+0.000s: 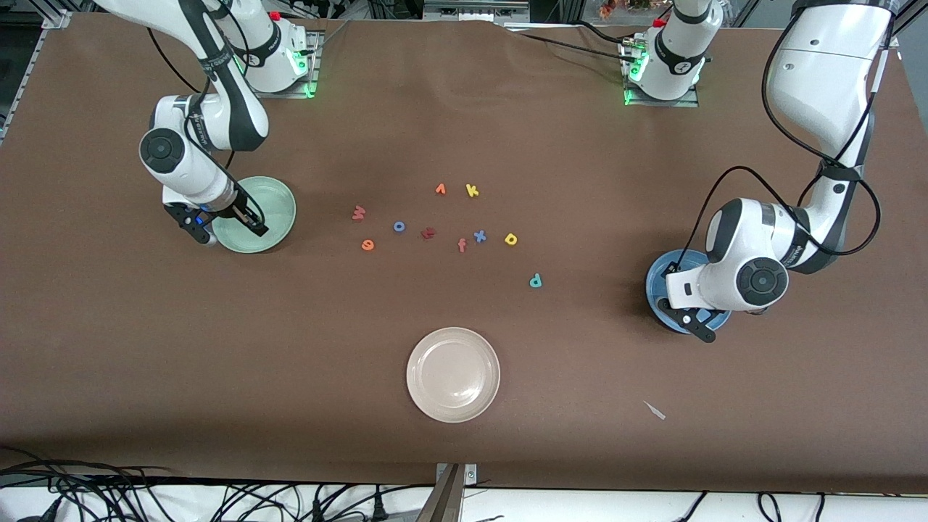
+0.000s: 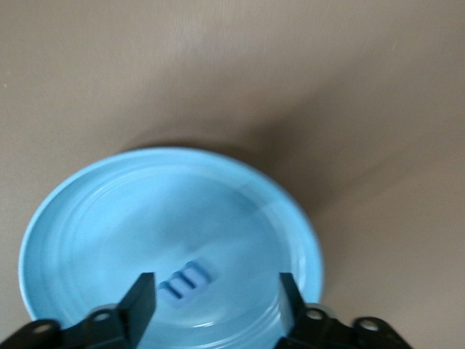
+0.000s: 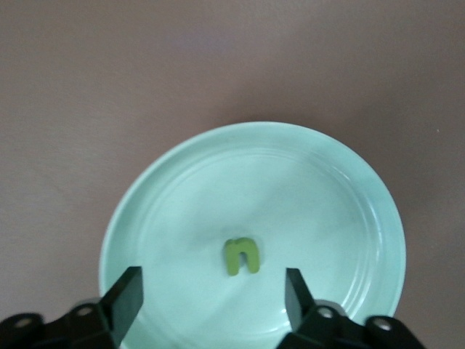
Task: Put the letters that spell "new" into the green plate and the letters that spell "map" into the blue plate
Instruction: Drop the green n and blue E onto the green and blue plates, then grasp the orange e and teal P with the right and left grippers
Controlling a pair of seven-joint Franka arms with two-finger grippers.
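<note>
Your right gripper (image 3: 211,302) hangs over the green plate (image 3: 349,211), jaws wide, with the n (image 3: 242,256) lying free inside. Your left gripper (image 2: 214,302), jaws also wide, hangs over the blue plate (image 2: 94,211) holding the m (image 2: 187,281). The arms hide both letters from the front; w (image 1: 358,212), e (image 1: 367,245), a (image 1: 510,239) and p (image 1: 536,280) lie mid-tabletop.

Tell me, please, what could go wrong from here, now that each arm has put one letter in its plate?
1. The salmon w and the salmon f look alike, so the right gripper, open over the green plate, might fetch the wrong one.
2. The f, blue x and dark red t lie close together; picking near them could knock one away.
3. The left gripper hangs clear above the blue m and could drag it only if it dipped when leaving.
</note>
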